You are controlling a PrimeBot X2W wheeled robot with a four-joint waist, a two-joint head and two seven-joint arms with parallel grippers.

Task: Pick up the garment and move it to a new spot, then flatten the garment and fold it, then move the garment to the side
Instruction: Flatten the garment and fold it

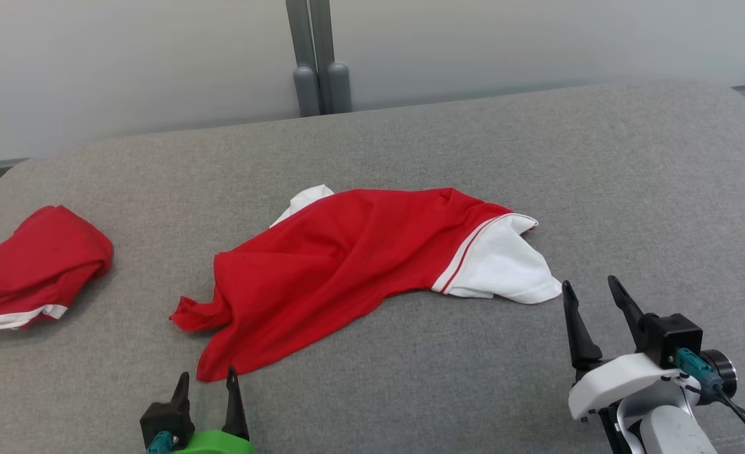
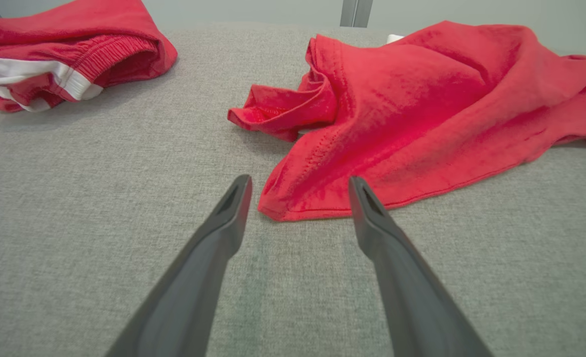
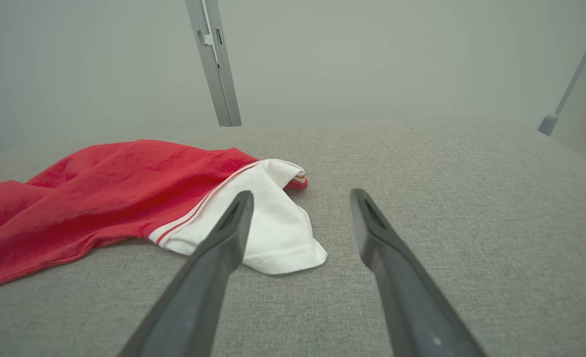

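Grey surface (image 1: 410, 145) — red garment (image 1: 334, 265) corner ahead of left jaws; right jaws near sleeve (image 1: 504, 268) — both spread.

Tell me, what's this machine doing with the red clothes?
A two-armed robot is working on a crumpled red and white garment lying on a grey padded surface. Neither gripper holds it. The left gripper is open with the garment's red corner just ahead of its fingertips, and the right gripper is open beside its white part. It isn't flattened or folded yet. Another red garment sits bunched at the left.

Rumpled red-and-white garment (image 1: 340, 265) on grey surface (image 1: 473, 157)
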